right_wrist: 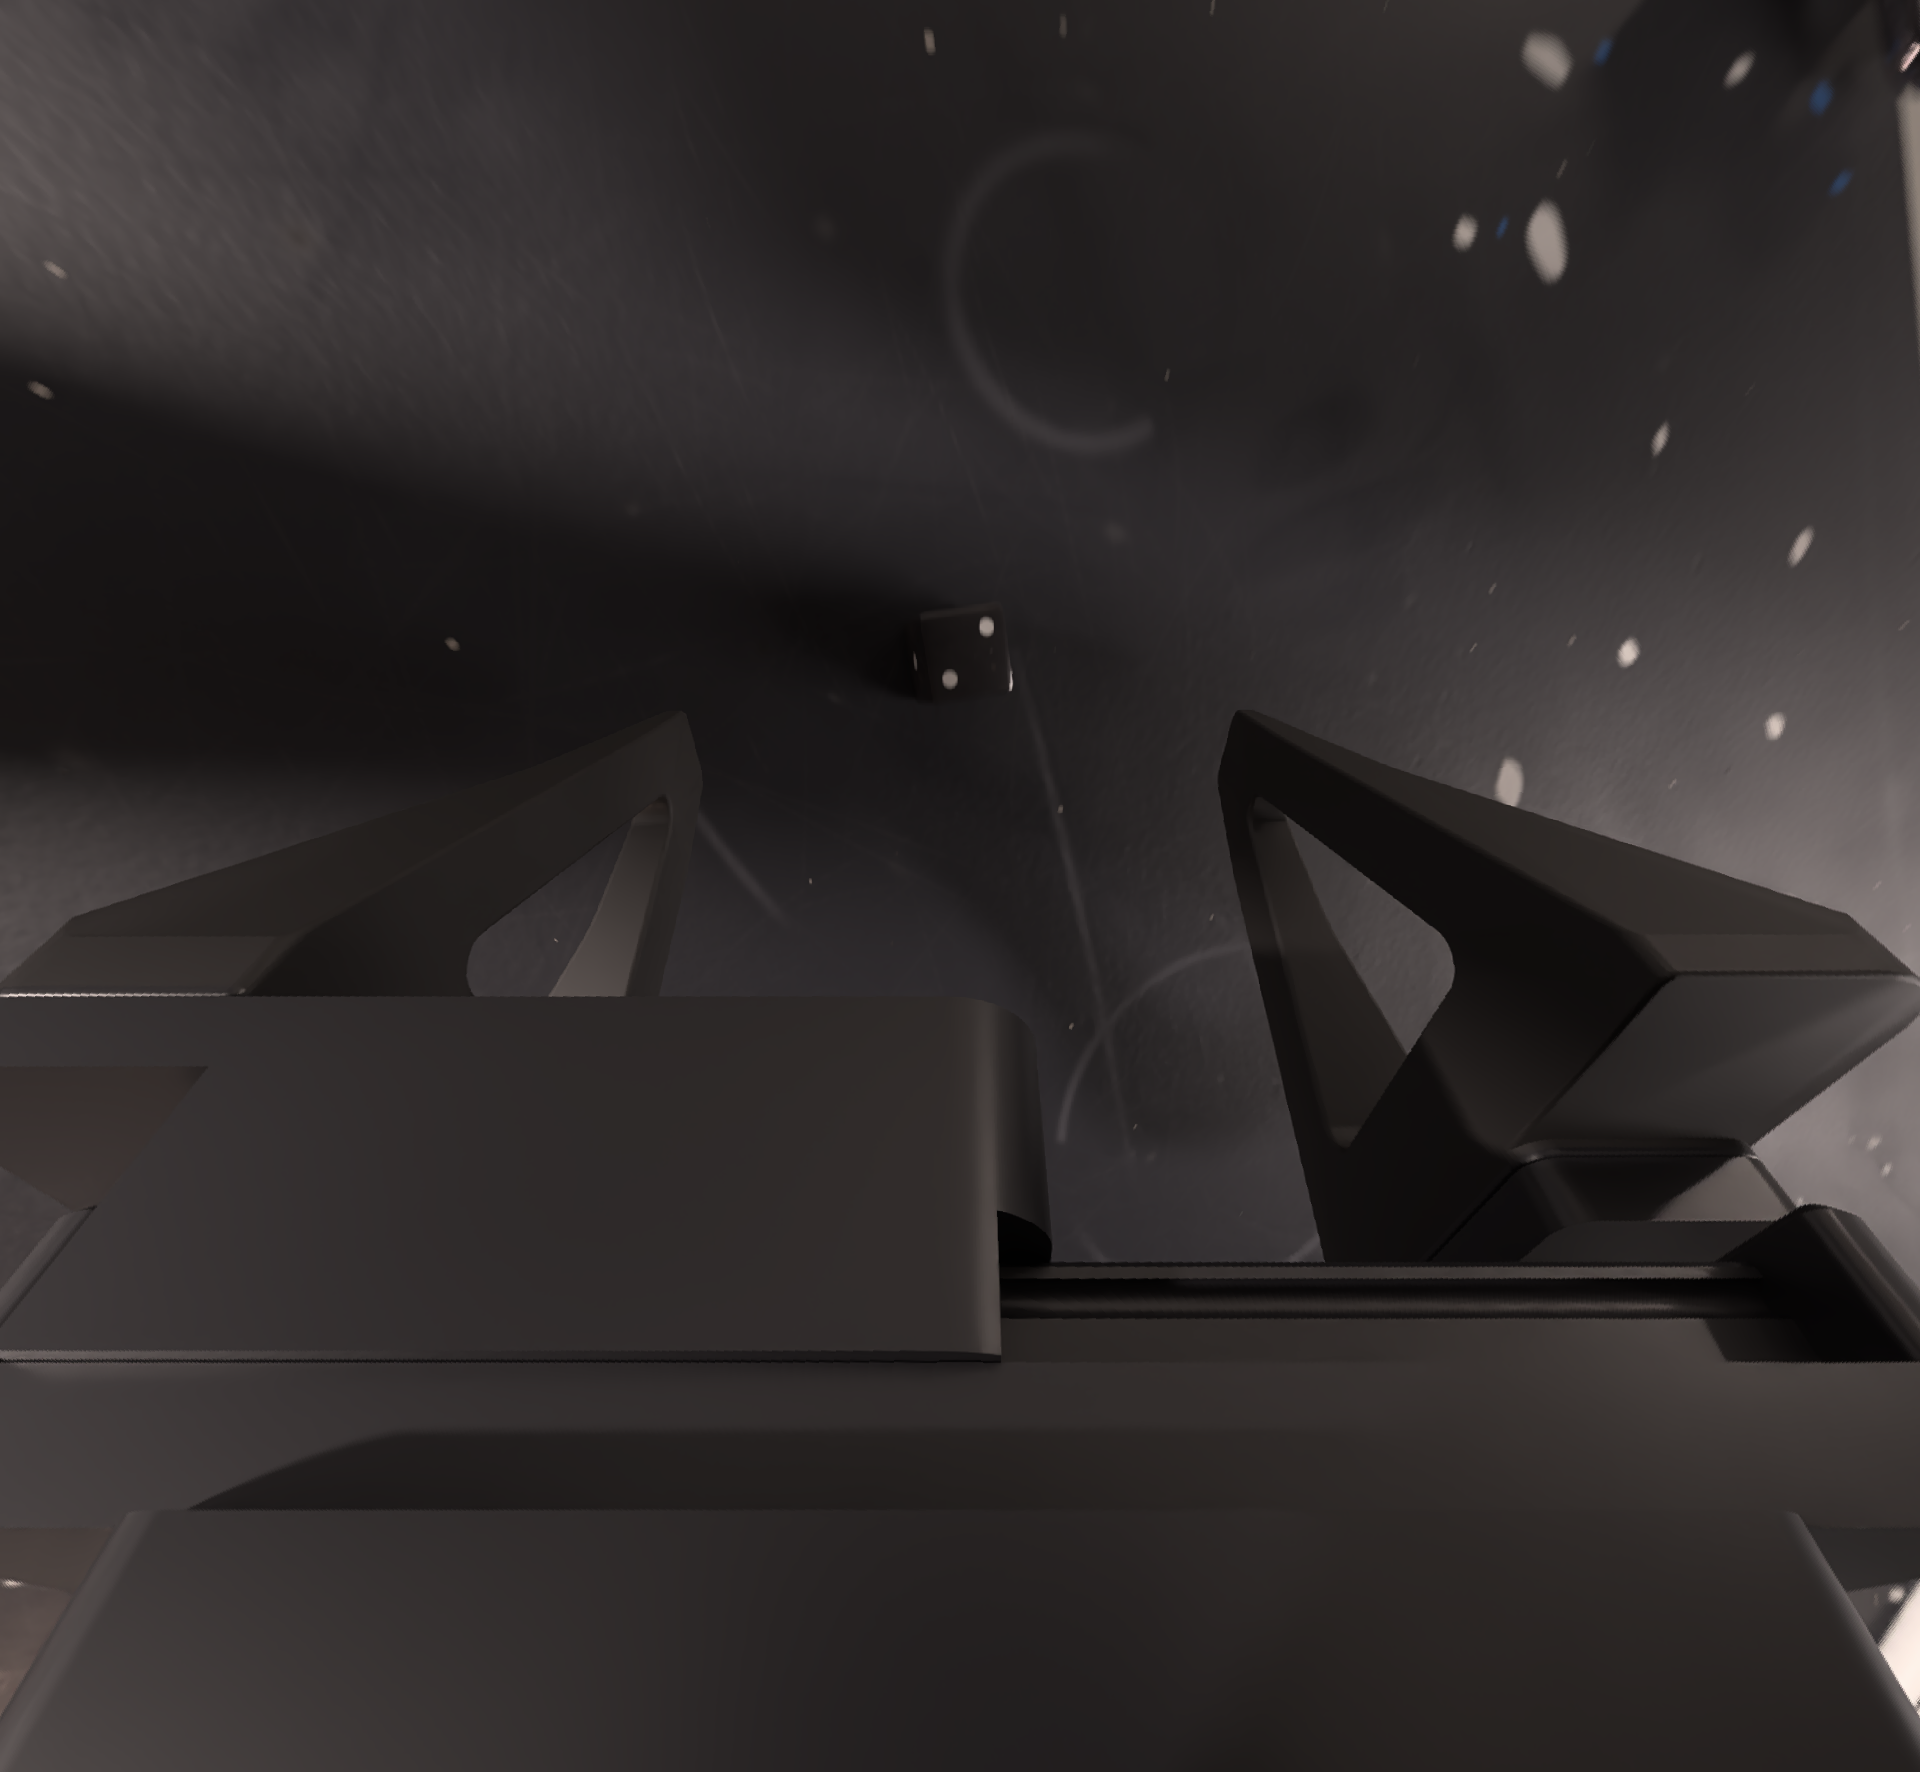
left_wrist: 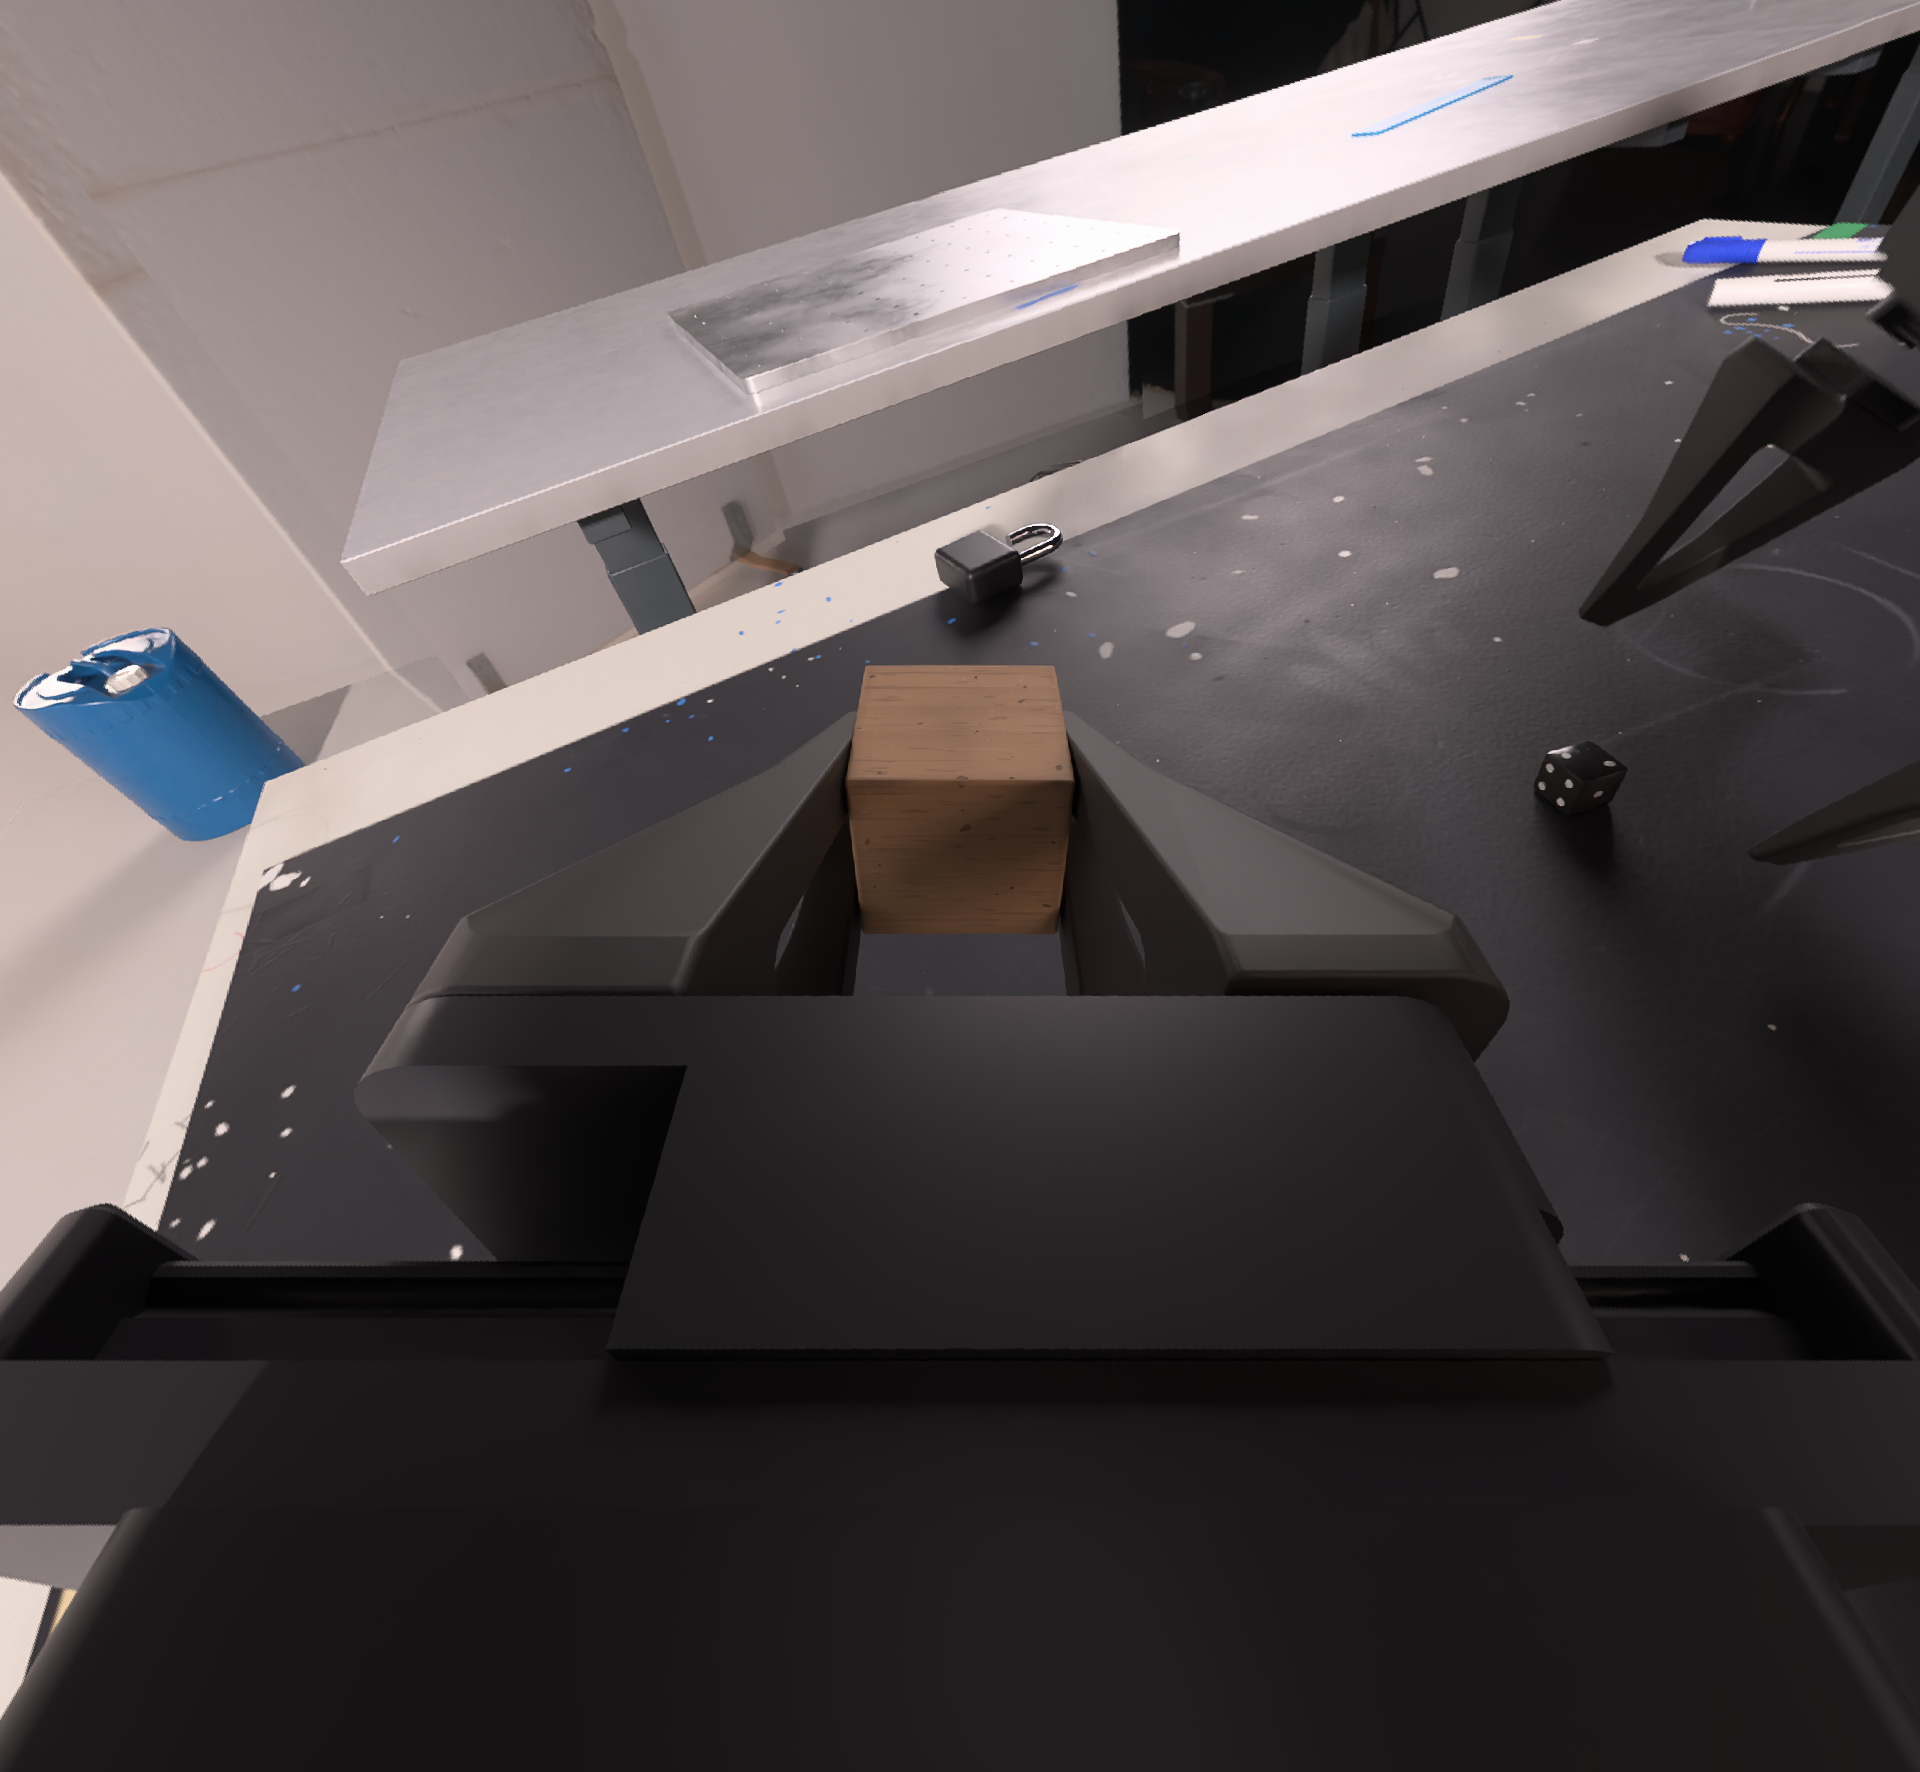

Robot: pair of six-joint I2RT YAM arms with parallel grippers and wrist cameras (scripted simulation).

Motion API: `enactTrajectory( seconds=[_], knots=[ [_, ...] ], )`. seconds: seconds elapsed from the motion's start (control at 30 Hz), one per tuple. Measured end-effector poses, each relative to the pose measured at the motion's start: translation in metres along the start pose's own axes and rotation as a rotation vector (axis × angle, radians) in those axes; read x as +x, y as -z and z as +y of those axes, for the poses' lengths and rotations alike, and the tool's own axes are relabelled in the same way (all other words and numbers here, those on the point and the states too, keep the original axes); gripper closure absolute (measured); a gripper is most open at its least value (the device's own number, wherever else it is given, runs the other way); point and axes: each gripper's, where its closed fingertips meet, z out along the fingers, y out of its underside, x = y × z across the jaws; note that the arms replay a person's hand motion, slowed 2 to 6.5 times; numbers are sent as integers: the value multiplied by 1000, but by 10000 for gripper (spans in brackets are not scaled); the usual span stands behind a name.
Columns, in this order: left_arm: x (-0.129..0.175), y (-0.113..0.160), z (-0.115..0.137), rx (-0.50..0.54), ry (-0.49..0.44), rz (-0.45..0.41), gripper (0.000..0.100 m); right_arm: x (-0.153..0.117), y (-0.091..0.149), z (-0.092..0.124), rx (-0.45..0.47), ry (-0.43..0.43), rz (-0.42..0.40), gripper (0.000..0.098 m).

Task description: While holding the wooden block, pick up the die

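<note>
My left gripper is shut on a light wooden block and holds it above the black table mat. A small black die with white pips lies on the mat to the right of the block. My right gripper is open and empty, pointing down at the mat, with the die lying just beyond the gap between its fingertips. The right gripper's fingers also show in the left wrist view, hovering above and beside the die.
A black padlock lies near the mat's far edge. Markers lie at the far right corner. A grey workbench with a metal plate stands beyond the table, and a blue barrel stands on the floor at left.
</note>
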Motion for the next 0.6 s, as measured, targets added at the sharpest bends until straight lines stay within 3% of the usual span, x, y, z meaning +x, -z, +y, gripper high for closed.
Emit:
enactTrajectory(
  seconds=[0.17,0.27,0.47,0.6],
  knots=[
    [0,0,0,-2,-7,-2,713,-2,7,-29,142,47,-18,135],
    [0,-1,1,-4,-11,-2,713,-2,5,-41,177,89,-29,140],
    [1,-1,1,-5,-18,-1,713,1,-18,-46,135,180,-54,137],
    [1,-1,1,-5,-21,-1,713,0,-34,-40,94,196,-99,142]
  ],
)
